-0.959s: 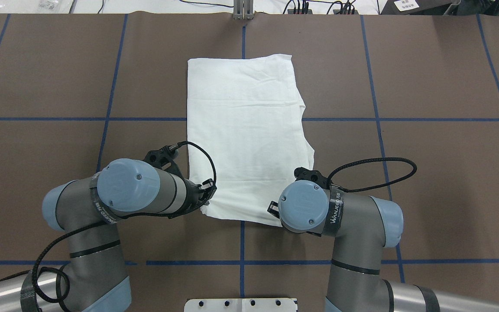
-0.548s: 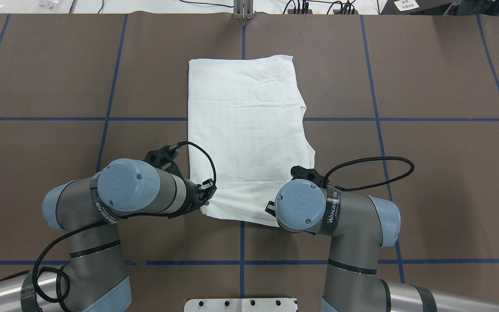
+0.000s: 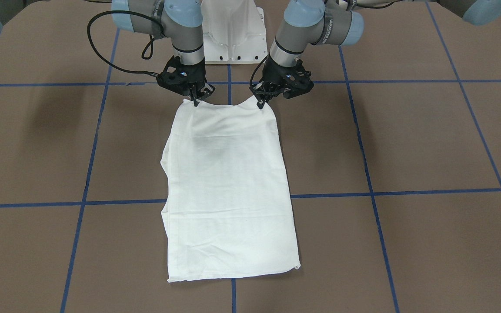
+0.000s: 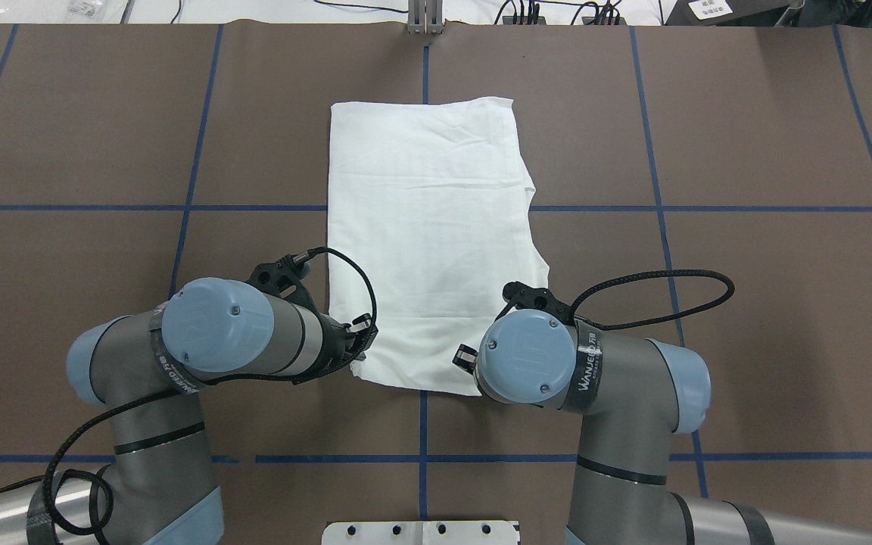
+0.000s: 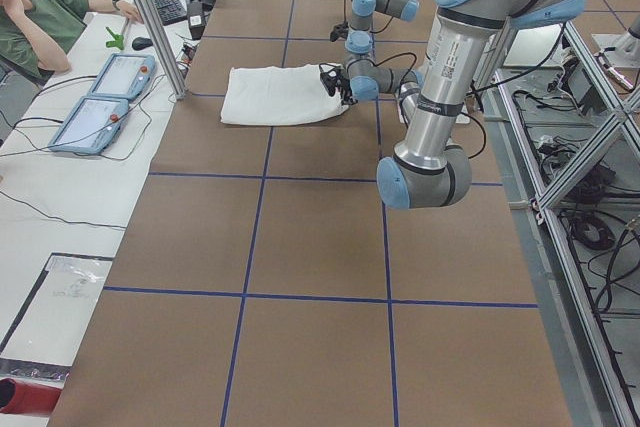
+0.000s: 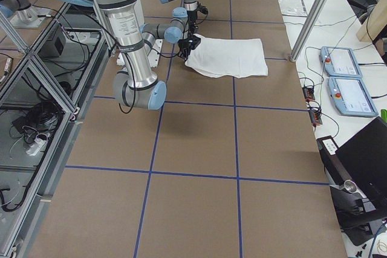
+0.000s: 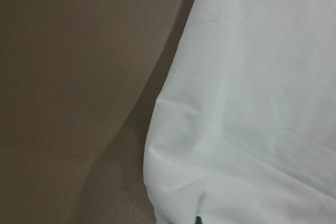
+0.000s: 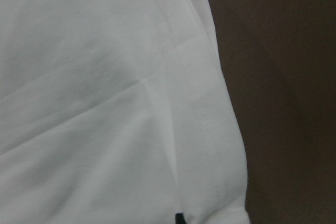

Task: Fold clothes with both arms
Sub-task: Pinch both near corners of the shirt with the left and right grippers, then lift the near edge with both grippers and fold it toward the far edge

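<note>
While the left gripper (image 3: 261,103) and right gripper (image 3: 195,101) each pinch a near corner of the T-shirt (image 3: 228,187), its edge sags between them (judged light, limp cotton; corners the right hold), the rest flat on the table (image 3: 407,143) beyond.

We see the white T-shirt (image 3: 228,187), folded into a long panel, lying out from the pedestal base (image 3: 233,34); the left pincer (image 3: 260,104) and right pincer (image 3: 195,101) pinch its two raised base-side corners.
</note>
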Robot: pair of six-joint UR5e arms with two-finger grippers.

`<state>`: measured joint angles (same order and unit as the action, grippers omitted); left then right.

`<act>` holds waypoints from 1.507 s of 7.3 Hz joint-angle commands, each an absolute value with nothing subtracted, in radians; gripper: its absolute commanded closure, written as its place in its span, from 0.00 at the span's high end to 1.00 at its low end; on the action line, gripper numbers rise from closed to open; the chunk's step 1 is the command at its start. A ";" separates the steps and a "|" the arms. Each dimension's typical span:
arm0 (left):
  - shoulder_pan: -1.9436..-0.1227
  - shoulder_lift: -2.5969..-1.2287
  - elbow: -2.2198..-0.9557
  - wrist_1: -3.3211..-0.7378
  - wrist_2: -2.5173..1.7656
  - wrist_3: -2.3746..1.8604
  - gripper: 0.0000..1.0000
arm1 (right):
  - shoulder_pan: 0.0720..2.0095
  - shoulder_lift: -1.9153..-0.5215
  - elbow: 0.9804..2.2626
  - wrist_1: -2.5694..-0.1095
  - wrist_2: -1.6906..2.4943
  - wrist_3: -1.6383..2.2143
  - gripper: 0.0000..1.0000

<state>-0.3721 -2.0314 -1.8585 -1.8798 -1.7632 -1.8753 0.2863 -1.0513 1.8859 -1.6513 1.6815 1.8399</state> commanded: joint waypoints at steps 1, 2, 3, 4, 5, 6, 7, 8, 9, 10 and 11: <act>-0.286 -1.990 -1.948 -1.871 -1.761 -1.890 0.00 | 0.227 -1.095 2.018 -1.661 1.719 1.839 0.00; -0.243 -1.927 -2.038 -1.864 -1.764 -1.894 0.00 | 0.192 -1.142 2.105 -1.661 1.761 1.839 0.00; -0.189 -1.848 -2.171 -1.805 -1.766 -1.916 0.00 | 0.167 -1.173 2.167 -1.661 1.790 1.839 0.00; -0.163 -1.818 -2.269 -1.736 -1.767 -1.927 0.00 | 0.164 -1.173 2.178 -1.660 1.817 1.839 0.00; -0.163 -1.825 -2.276 -1.723 -1.769 -1.927 0.00 | 0.161 -1.164 2.172 -1.651 1.818 1.839 0.00; -0.164 -1.854 -2.257 -1.726 -1.764 -1.918 0.00 | 0.207 -1.137 2.155 -1.602 1.806 1.841 0.00; -0.263 -1.947 -2.176 -1.727 -1.766 -1.907 0.00 | 0.292 -1.120 2.126 -1.515 1.812 1.836 0.00; -0.352 -1.995 -2.130 -1.724 -1.769 -1.864 0.00 | 0.370 -1.114 2.114 -1.499 1.813 1.833 0.00; -0.455 -1.999 -2.119 -1.733 -1.769 -1.833 0.00 | 0.438 -1.111 2.082 -1.480 1.815 1.826 0.00; -0.551 -2.008 -2.100 -1.736 -1.778 -1.797 0.00 | 0.493 -1.092 2.003 -1.409 1.815 1.825 0.00; -0.611 -2.031 -2.030 -1.776 -1.808 -1.770 0.00 | 0.532 -1.062 1.935 -1.387 1.815 1.825 0.00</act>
